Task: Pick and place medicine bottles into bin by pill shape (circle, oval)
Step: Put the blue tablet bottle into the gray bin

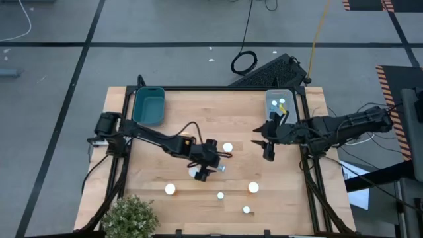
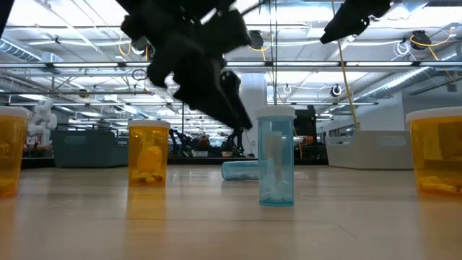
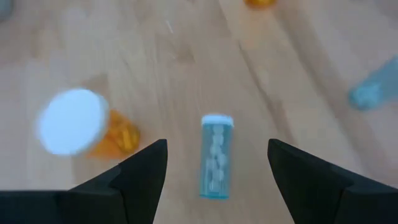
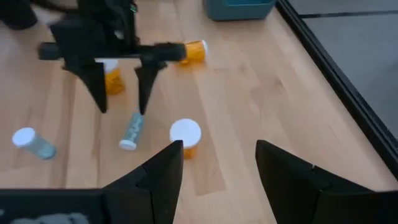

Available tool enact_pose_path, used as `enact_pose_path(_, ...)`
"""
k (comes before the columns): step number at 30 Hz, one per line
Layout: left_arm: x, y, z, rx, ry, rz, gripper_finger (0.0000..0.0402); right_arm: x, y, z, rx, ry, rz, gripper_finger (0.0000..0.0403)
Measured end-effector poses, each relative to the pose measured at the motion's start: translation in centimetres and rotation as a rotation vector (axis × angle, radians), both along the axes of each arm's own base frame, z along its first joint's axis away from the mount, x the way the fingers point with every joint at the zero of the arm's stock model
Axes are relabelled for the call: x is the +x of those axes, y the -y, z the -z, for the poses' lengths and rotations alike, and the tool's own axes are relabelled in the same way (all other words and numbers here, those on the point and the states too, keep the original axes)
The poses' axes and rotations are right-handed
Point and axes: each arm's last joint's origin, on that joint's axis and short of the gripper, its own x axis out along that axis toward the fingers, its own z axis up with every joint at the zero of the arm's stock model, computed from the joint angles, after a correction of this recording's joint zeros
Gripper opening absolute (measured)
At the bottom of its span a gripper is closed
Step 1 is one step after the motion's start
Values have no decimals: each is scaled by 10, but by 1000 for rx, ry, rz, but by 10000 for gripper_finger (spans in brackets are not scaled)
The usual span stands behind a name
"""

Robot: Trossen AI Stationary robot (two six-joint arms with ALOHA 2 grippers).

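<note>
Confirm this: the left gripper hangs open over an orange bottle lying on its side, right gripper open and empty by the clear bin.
One thing is wrong: the bottle lying under the open left gripper is pale blue, not orange, as the left wrist view shows. The rest holds: the right gripper is open and empty near the clear bin.

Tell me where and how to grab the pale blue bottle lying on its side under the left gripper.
Grip the blue bottle across the middle of its body, coming straight down from above. It lies flat on the table, between the open fingers of the left gripper, so closing across its narrow width should hold it.
</note>
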Motion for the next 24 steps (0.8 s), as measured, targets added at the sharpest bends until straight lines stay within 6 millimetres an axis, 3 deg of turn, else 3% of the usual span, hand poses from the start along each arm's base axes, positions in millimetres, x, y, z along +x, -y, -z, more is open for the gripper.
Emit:
enact_pose_path(4, 9, -1, 20, 19, -66, 5, 278, -1, -2, 0, -7, 2, -17, 196)
enact_pose_path(9, 12, -2, 30, 32, -99, -10, 278, -1, -2, -1, -6, 3, -17, 196)
enact_pose_path(20, 10, -12, 34, 37, -144, -52, 277, 0, -2, -1, -12, 8, -24, 196)
enact_pose_path(24, 10, -13, 35, 33, -148, -51, 256, 0, -2, -1, -12, 8, -25, 196)
